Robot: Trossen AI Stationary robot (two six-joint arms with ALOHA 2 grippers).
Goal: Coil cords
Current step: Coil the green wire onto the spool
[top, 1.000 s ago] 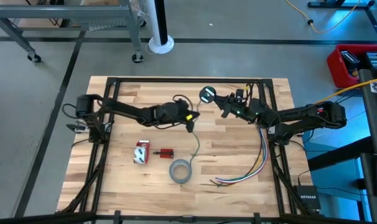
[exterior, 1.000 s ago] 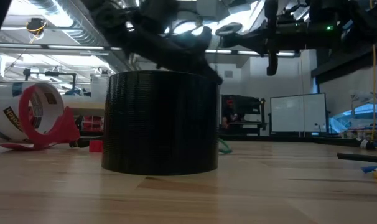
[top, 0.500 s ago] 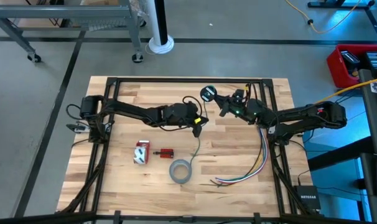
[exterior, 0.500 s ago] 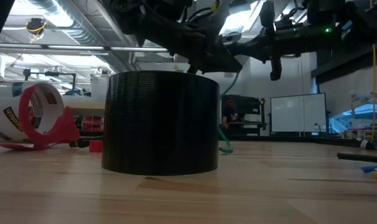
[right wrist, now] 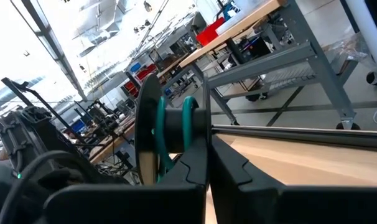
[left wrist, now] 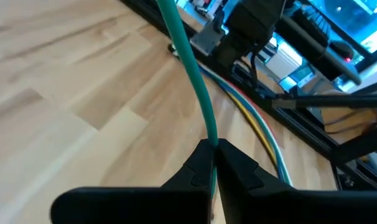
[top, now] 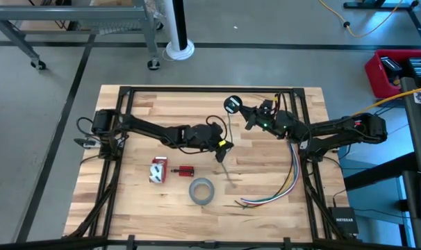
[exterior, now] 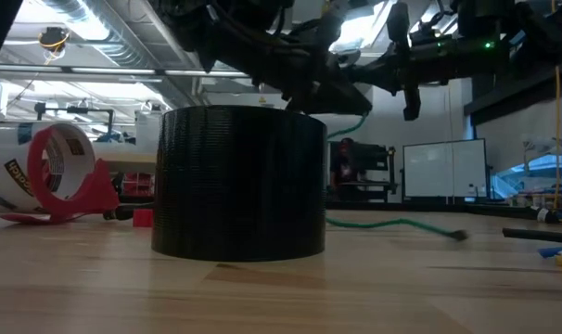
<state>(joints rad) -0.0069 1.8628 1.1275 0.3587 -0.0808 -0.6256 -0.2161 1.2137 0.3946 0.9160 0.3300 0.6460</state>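
Left pincer has slid rightward — clamping cord, slack.

The left gripper pinches the green cord between closed jaws above the wooden table.

A robotics lab or workshop is showing: metal workbenches, a whiteboard, and ceiling ducts surrounding it.

Tape roll blocks front centre.
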